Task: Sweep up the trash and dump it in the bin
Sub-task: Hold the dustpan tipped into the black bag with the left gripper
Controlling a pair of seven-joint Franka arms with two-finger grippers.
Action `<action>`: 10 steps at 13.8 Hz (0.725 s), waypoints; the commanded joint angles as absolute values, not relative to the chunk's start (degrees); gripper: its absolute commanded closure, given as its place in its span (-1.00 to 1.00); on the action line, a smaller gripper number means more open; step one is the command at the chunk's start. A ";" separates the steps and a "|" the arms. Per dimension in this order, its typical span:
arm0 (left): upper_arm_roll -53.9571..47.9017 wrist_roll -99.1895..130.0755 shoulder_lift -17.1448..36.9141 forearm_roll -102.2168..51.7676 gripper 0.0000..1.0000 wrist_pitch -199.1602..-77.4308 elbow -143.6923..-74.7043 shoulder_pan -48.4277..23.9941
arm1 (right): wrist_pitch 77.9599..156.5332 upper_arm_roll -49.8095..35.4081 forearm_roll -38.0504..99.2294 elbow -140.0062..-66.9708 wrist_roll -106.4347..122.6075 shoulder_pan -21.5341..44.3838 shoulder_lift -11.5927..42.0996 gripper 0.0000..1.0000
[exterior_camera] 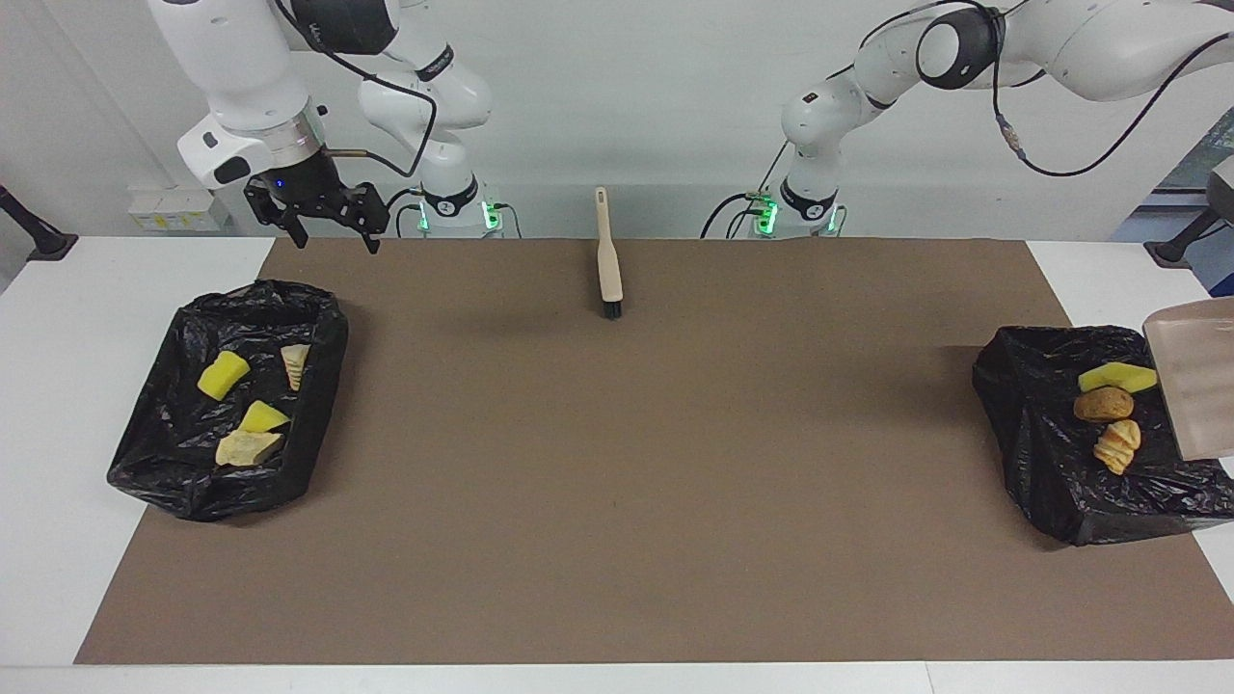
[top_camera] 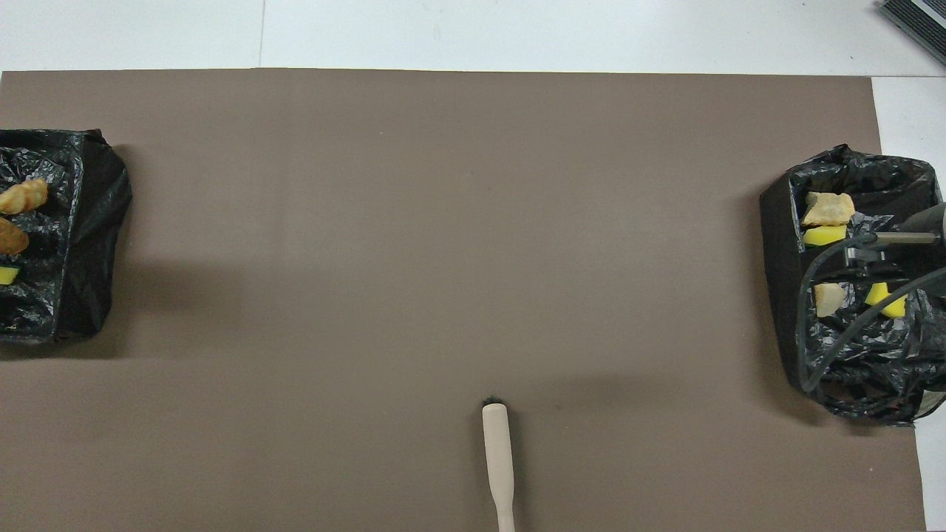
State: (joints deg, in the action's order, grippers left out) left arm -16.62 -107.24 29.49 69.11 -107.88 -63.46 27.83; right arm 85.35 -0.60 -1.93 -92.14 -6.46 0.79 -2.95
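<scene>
Facing view: all trash lies in two black-lined bins at the mat's ends. Right gripper hangs released; left gripper unseen, beige dustpan tilted over its bin. Keep tilting steadily.

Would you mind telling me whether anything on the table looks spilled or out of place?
Nothing looks spilled: the trash lies inside the two black-lined bins, none on the brown mat. The brush lies flat near the robots, which is a little odd.

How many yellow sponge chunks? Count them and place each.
3 chunks: two in the bin at the right arm's end, one in the bin at the left arm's end. Folds may hide more.
</scene>
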 commanded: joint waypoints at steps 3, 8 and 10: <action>-16.00 -100.56 20.15 80.32 1.00 -106.88 -74.16 25.40 | 81.83 -0.97 -3.51 -82.72 -6.86 0.00 2.63 -1.00; -16.52 -100.28 17.05 73.07 1.00 -97.85 -74.44 17.69 | 85.95 -1.32 -3.25 -83.05 -6.77 0.26 2.55 -1.00; -16.52 -100.20 16.35 66.66 1.00 -94.32 -75.66 14.60 | 86.13 -1.32 -3.34 -83.06 -6.50 0.26 2.55 -1.00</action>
State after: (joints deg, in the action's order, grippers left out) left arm -17.32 -101.92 18.49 70.99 -97.27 -72.29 17.21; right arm 85.77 -0.87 -2.22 -84.02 -6.48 0.53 2.12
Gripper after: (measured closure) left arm 0.683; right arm 0.000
